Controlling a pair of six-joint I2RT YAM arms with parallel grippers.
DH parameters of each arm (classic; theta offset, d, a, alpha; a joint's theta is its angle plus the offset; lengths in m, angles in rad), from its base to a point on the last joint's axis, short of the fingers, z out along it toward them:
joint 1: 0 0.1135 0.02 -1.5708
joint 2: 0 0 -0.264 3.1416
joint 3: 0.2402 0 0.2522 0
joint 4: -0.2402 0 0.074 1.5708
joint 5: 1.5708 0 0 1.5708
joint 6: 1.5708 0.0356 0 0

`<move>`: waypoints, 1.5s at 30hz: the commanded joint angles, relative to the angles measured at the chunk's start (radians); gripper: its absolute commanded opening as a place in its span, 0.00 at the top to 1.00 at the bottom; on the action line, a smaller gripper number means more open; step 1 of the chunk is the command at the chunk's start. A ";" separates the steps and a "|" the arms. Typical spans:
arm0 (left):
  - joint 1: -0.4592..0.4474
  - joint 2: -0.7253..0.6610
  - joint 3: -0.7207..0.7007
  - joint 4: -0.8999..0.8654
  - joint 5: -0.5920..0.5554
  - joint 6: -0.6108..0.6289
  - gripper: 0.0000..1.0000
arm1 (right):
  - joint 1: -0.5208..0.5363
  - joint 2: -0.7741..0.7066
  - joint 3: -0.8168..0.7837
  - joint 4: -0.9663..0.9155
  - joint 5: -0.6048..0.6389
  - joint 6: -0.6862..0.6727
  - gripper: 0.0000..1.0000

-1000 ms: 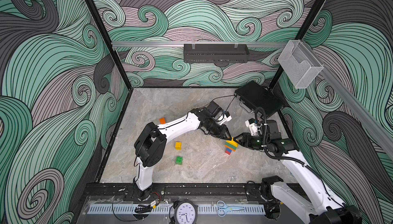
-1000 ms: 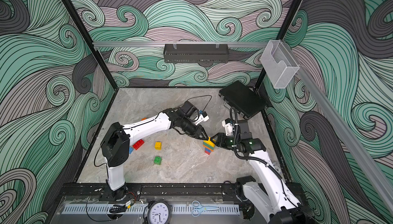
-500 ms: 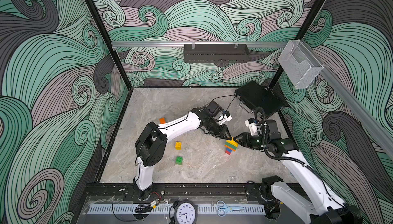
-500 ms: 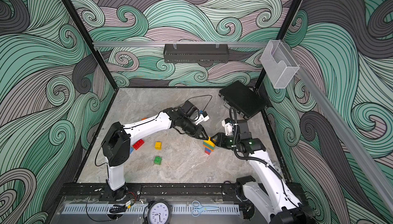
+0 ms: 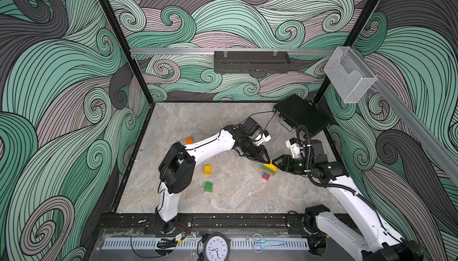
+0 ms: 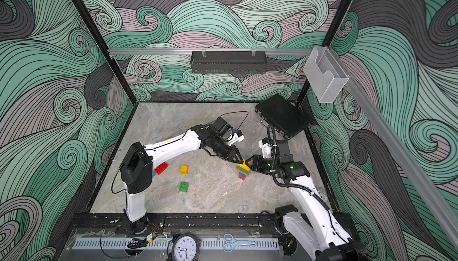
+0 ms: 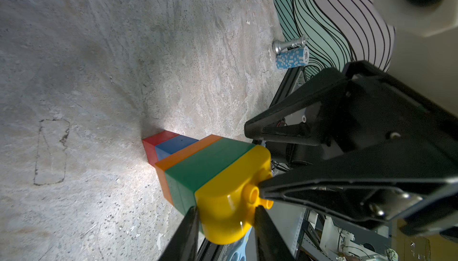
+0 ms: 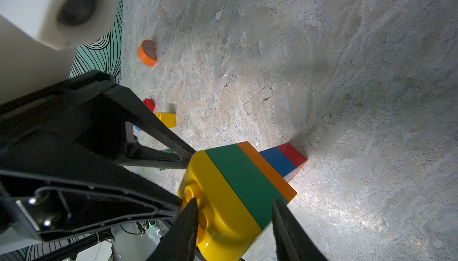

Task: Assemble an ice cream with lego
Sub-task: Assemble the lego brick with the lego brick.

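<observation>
A lego stack (image 5: 269, 171) (image 6: 243, 171) stands on the stone table, right of centre: red at the base, then blue, orange and green, with a yellow round-topped brick (image 7: 230, 197) (image 8: 218, 197) on top. My left gripper (image 7: 226, 214) (image 5: 267, 160) comes from the left, and its fingers press on opposite sides of the yellow brick. From the right, my right gripper (image 8: 235, 207) (image 5: 276, 164) straddles the top of the stack, one finger at the yellow studs, the other against the green brick (image 8: 238, 173). Loose lego lies to the left: yellow (image 5: 207, 169), green (image 5: 208, 187), orange (image 5: 188, 140), red (image 6: 161, 168).
A black case (image 5: 302, 117) lies at the back right corner. A silver chess piece (image 7: 290, 44) and a stack of blue chips (image 7: 292, 57) stand by the right wall. Scissors (image 5: 266, 242) and a clock (image 5: 216, 248) sit on the front rail.
</observation>
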 commanded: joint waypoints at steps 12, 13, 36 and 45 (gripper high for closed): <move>-0.009 0.042 0.007 -0.126 -0.117 0.012 0.56 | 0.014 0.091 0.050 -0.101 0.017 -0.060 0.51; -0.007 0.037 0.008 -0.122 -0.119 0.009 0.54 | 0.013 0.091 0.052 -0.101 0.016 -0.063 0.51; 0.040 -0.084 -0.006 -0.089 -0.145 -0.029 0.37 | 0.012 0.137 0.152 -0.105 0.007 -0.118 0.41; 0.047 -0.119 -0.044 -0.084 -0.152 -0.034 0.36 | 0.010 0.140 0.174 -0.134 0.009 -0.129 0.41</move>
